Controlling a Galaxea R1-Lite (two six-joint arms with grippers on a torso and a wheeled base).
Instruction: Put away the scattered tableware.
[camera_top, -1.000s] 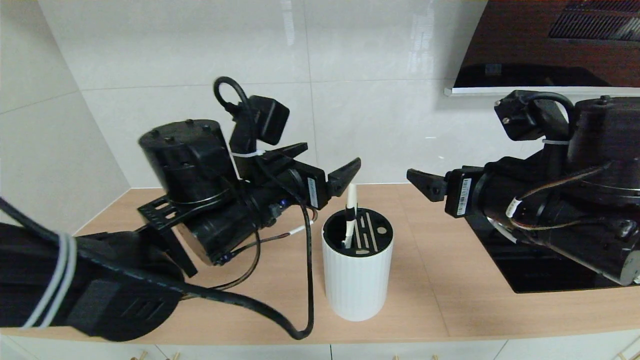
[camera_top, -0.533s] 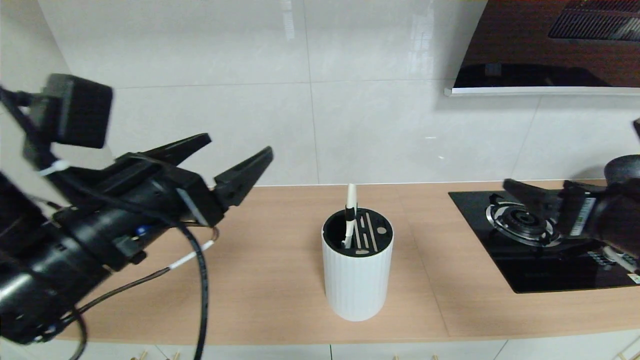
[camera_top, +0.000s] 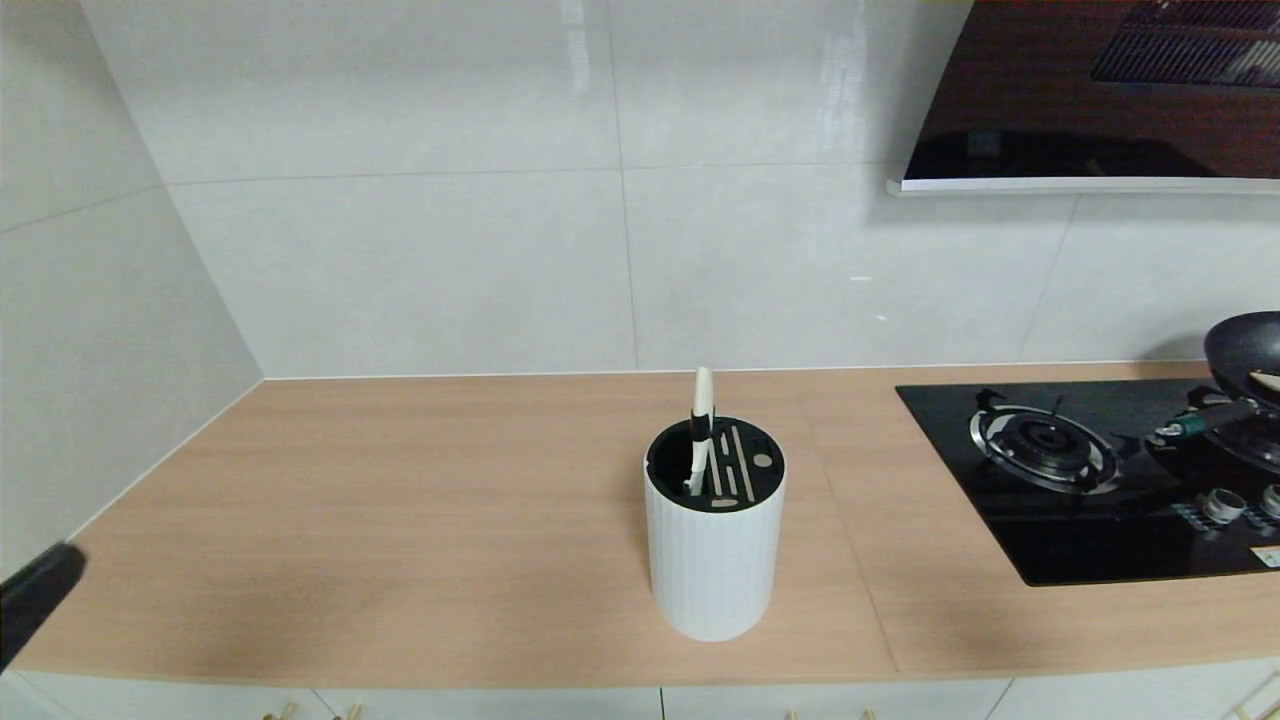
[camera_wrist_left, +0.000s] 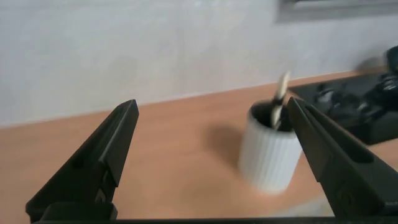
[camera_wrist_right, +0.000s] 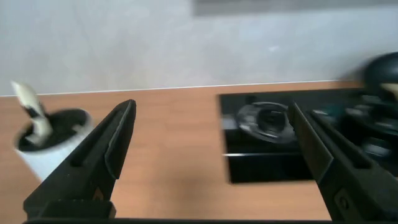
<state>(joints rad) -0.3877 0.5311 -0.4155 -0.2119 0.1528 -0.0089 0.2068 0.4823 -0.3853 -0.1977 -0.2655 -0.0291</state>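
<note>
The white-handled utensil (camera_top: 702, 420) stands near-upright in the ribbed holder (camera_top: 715, 560) at mid-desk (camera_top: 400, 520), with the left end effector (camera_wrist_left: 210, 106) at about 8 o'clock from it, apparently nearer than the right end effector (camera_wrist_right: 211, 107), both spread wide and empty.

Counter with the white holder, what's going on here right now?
Nothing is being handled at this moment. The left tool and the right tool are both open, hold nothing and touch nothing. A white ribbed holder stands on the wooden counter, with one white-handled utensil standing in its slotted top. To the robot's right, a dark pan sits on the stove.
</note>
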